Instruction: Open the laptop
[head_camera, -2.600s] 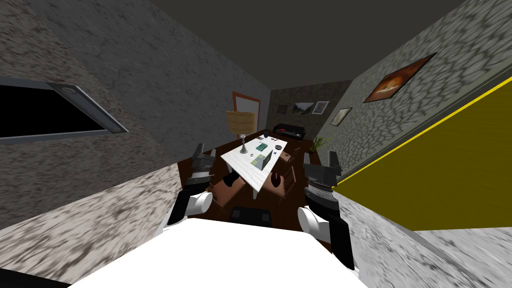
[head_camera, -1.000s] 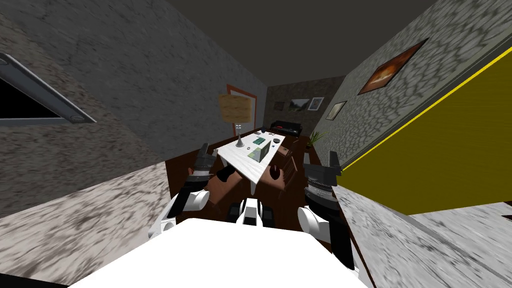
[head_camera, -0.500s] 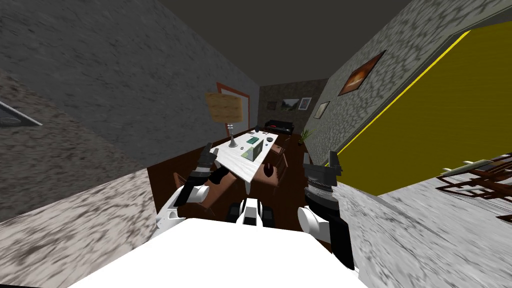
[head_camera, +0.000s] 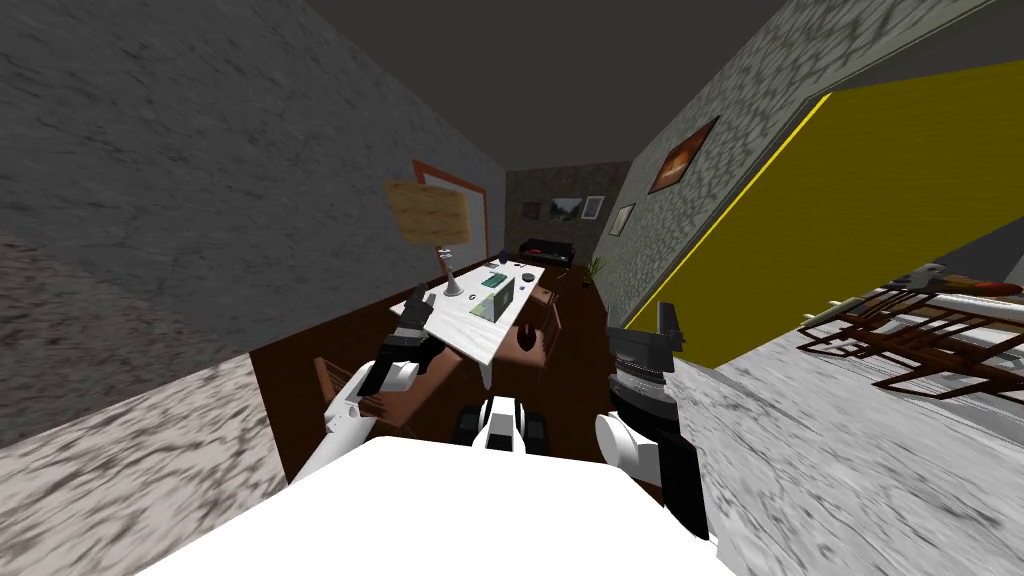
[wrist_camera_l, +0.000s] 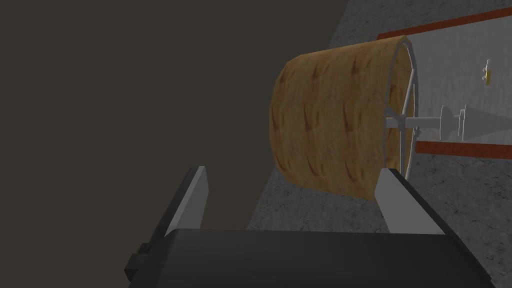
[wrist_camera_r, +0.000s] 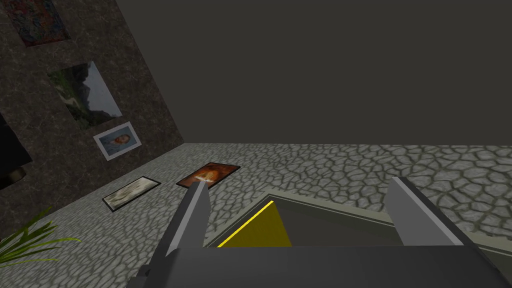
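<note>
The laptop (head_camera: 497, 298) stands far ahead on a white table (head_camera: 468, 325), its lid raised at an angle and showing a greenish screen. Beside it on the table is a lamp (head_camera: 430, 213) with a tan shade. My left gripper (head_camera: 417, 302) reaches forward near the table's near left corner. In the left wrist view, the left gripper (wrist_camera_l: 294, 172) is open, with the lamp shade (wrist_camera_l: 335, 115) beyond its fingers. My right gripper (head_camera: 660, 325) is held up at my right side. In the right wrist view, the right gripper (wrist_camera_r: 299, 182) is open and holds nothing.
Brown chairs (head_camera: 527, 342) stand around the table on a dark floor. A yellow panel (head_camera: 850, 220) runs along the right wall. Wooden chairs stand on a grey floor at my right. A dark sofa (head_camera: 546, 250) and a plant (head_camera: 598, 266) stand at the far end.
My head view has swung, so the room has slid left and the wooden chairs have come into sight at right. My left arm has stretched forward toward the table. The right arm holds still.
</note>
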